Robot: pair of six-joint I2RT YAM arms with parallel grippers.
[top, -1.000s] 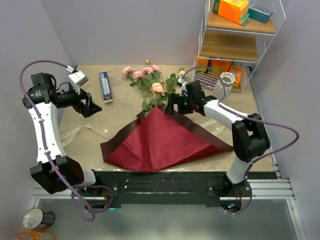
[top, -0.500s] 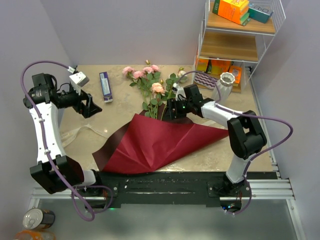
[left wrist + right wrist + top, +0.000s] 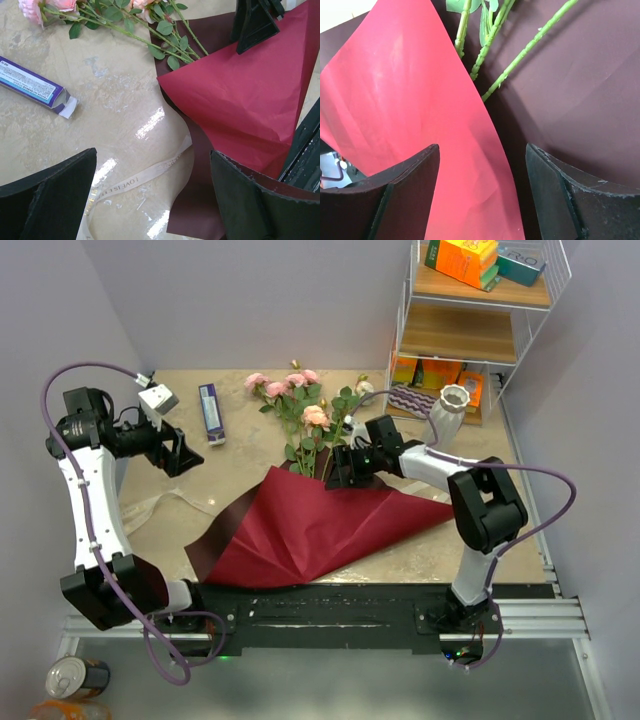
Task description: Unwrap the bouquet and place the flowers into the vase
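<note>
We see the bouquet already opened on the table [image 3: 235, 465]. Its dark red paper [image 3: 320, 525] lies spread out in the middle. One side of it is folded over, so the brighter red face shows on top. The flowers [image 3: 314, 417] lie on the table with their pink heads toward the far wall. Their green stems [image 3: 530, 46] run down onto the darker part of the paper and go under the edge of the folded sheet.

The right gripper [image 3: 340, 468] is low at the upper edge of the paper, just beside the stems. In the right wrist view its two fingers stand apart. The edge of the red sheet passes between them, and we do not see them pressing on it.

The left gripper [image 3: 188, 454] is well apart from the paper, on the left side of the table. Its fingers are spread wide and nothing is between them. Below it a cream ribbon [image 3: 145, 175] lies loose on the table, and a narrow purple box [image 3: 209, 413] lies near it.

The white vase [image 3: 450, 410] stands upright at the right, just beside the wire rack [image 3: 470, 335], with no flower in it.
</note>
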